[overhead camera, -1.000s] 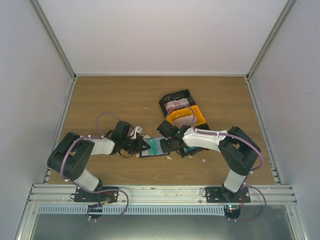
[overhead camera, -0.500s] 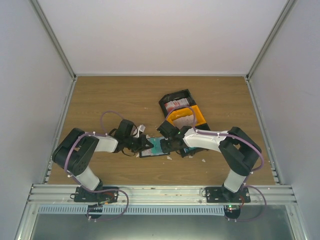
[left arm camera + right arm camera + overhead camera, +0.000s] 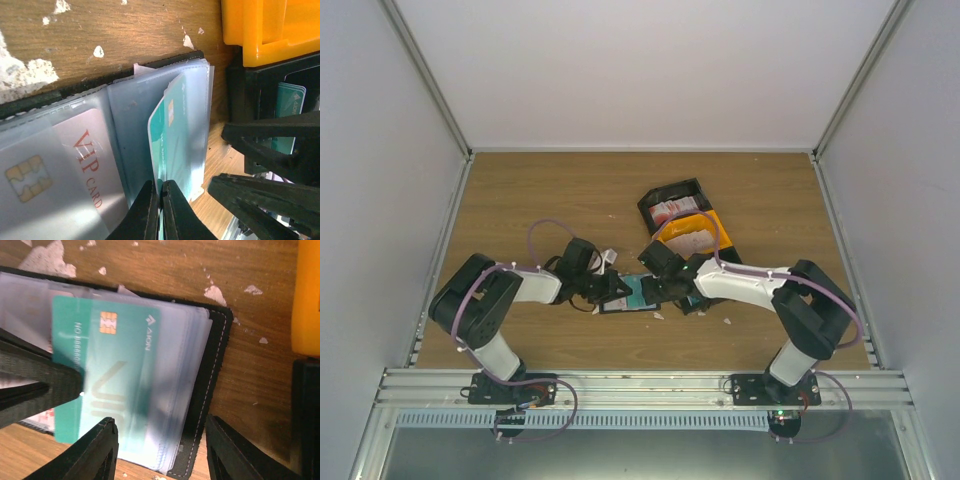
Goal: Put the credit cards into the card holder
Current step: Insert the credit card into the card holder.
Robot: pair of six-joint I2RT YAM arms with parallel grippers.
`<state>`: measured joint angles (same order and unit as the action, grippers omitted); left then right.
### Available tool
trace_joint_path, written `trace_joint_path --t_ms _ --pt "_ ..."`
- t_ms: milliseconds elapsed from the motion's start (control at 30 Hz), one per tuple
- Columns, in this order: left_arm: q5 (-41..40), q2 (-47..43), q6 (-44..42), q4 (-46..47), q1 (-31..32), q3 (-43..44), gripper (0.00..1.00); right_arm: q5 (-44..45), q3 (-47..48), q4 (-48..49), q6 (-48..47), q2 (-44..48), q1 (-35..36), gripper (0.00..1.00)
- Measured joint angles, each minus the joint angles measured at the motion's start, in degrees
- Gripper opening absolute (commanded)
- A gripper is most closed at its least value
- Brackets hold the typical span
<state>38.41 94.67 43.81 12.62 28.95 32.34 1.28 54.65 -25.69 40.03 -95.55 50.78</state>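
Note:
The card holder lies open on the table between the arms, its black edge and pale pockets showing. My left gripper is shut on a teal credit card, whose far end sits inside a clear pocket. My right gripper is open, its jaws astride the holder's right edge, touching nothing that I can see. A pale pink VIP card sits in a left pocket. More cards lie in the black tray.
An orange tray and the black tray stand just behind and right of the holder. Another teal card stands in a black tray. Small white scraps lie on the wood around the holder.
My left gripper has moved right with the teal card, towards the right gripper, and the card sits deeper over the holder's pockets. The right arm shifted slightly.

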Motion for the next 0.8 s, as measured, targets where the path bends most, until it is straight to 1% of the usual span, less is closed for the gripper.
trace_joint_path --t_ms 300,333,533,733,800 --pt "-0.6 0.9 -0.9 -0.4 0.8 0.3 0.11 0.3 -0.9 0.9 2.1 1.9 0.0 0.5" --pt "-0.7 0.9 -1.0 -0.6 0.9 0.5 0.1 0.3 -1.1 0.9 2.3 1.9 0.0 0.49" --pt "-0.9 0.9 -2.2 -1.5 1.7 1.5 0.0 0.3 -1.4 0.9 3.9 1.9 0.0 0.46" --pt "-0.7 0.7 -3.3 -1.7 1.9 1.8 0.0 0.3 -1.6 1.0 5.8 1.6 -0.4 0.41" --pt "-0.7 0.5 -3.5 -1.9 1.9 1.8 0.0 0.3 -1.9 1.3 6.4 1.1 -0.8 0.42"
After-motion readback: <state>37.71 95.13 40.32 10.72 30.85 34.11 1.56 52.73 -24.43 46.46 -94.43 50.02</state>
